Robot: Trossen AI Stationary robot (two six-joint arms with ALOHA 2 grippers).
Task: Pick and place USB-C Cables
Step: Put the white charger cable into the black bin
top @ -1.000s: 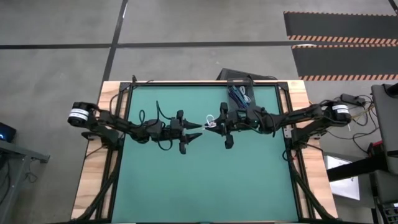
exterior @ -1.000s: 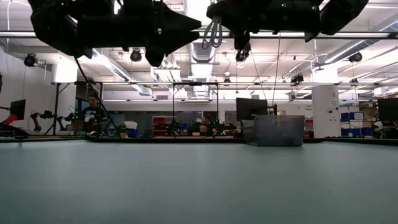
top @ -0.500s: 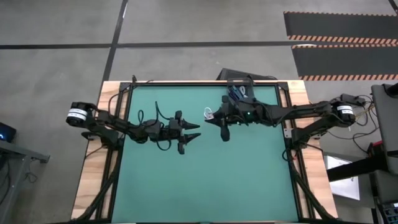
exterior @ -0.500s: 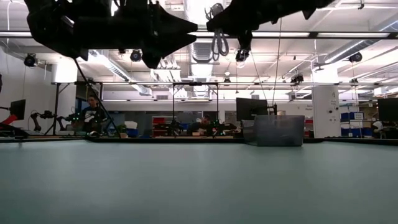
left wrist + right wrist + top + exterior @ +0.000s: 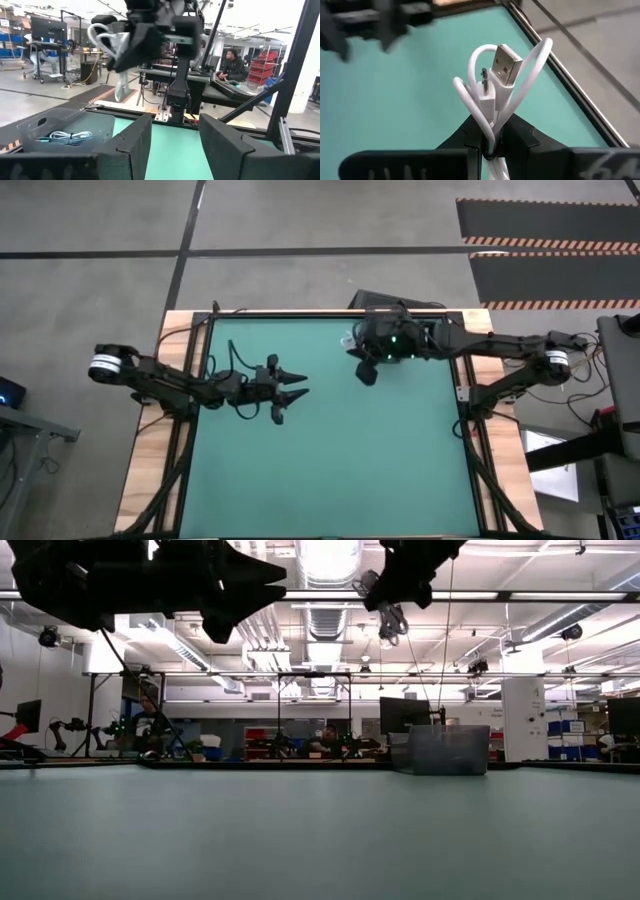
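White cable (image 5: 492, 95) pinched between right end effector (image 5: 492, 142) fingers, loops protruding above

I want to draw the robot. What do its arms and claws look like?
Two thin dark arms built from jointed links, with black wires looping along them. A pale ring wraps the left arm's outer end, and another wraps the right arm's. The left gripper has two black, pointy fingers.

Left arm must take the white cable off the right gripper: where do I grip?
Probably the loops beside the plugs of the white cable, approached from beyond the right gripper's fingertips. The gripper pinches the bundle's waist, so only that fanned end stands clear.
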